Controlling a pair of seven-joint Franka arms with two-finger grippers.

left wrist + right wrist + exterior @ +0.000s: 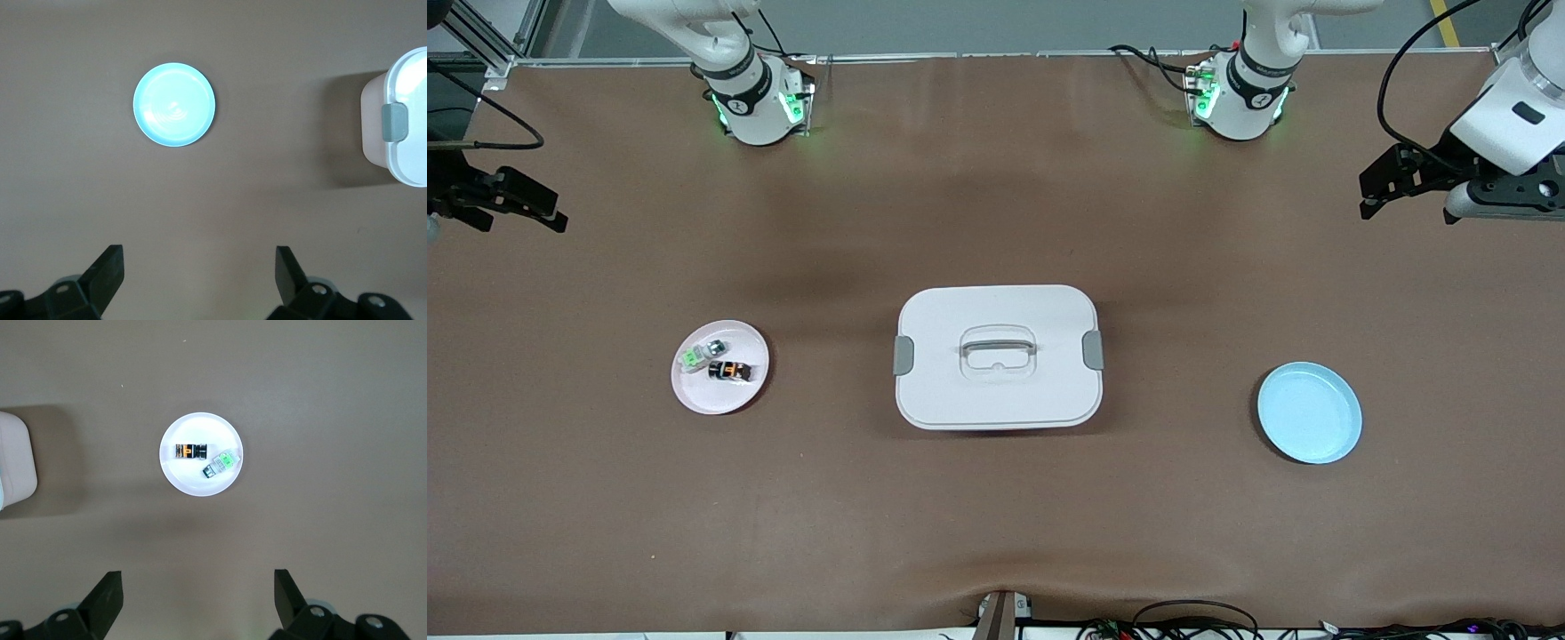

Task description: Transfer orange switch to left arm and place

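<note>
**Both grippers open, switch on pink plate**

Bare brown table is lying open around everything. The pink plate, centre-left of frame, is holding the orange switch beside a green-and-clear component. The blue plate is sitting centre-right; the box is standing between them. The left gripper and right gripper are hovering wide open, holding nothing.

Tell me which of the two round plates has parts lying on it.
The pink plate, toward the right arm's end of the table: it holds the orange switch and a green-and-clear component. The blue plate holds nothing.
</note>
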